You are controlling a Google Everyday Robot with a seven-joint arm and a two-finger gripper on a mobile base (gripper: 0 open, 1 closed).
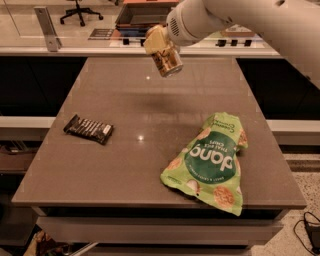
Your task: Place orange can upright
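Observation:
My gripper (159,44) is shut on the orange can (167,61) and holds it in the air above the far middle of the brown table (125,165). The can is tilted, its shiny silver end pointing down and to the right. The gripper's pale fingers (154,39) cover the can's upper end. The white arm comes in from the upper right.
A green chip bag (210,162) lies flat at the table's near right. A dark candy bar wrapper (88,129) lies at the left. Behind the table runs a counter (75,50) with a glass partition, and an office chair (80,10) stands beyond it.

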